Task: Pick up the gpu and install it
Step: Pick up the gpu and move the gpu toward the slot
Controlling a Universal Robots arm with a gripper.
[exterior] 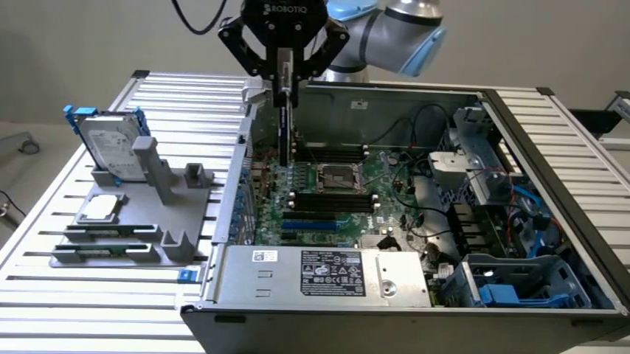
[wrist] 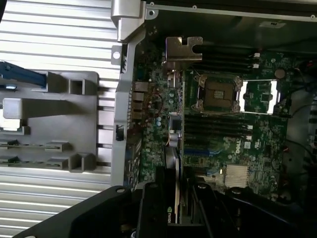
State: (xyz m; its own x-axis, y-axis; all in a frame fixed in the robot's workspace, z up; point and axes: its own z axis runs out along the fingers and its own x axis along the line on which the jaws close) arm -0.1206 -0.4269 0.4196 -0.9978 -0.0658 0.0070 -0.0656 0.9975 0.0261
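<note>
While my pincer (exterior: 283,77) stands part-closed on the gpu (exterior: 286,133), hung edge-down over the motherboard (exterior: 335,188), I judge it light, stiff, fragile; grip board edges only.

Case wall (exterior: 239,169) just beside gpu (exterior: 286,125) — open room over motherboard (exterior: 389,210).

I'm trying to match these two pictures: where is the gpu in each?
Exterior view: the gpu hangs upright and edge-on, just to the exterior view's left of the CPU socket.
Wrist view: the gpu is seen edge-on from above, beside the CPU socket.
Shared landmark: the CPU socket.
</note>
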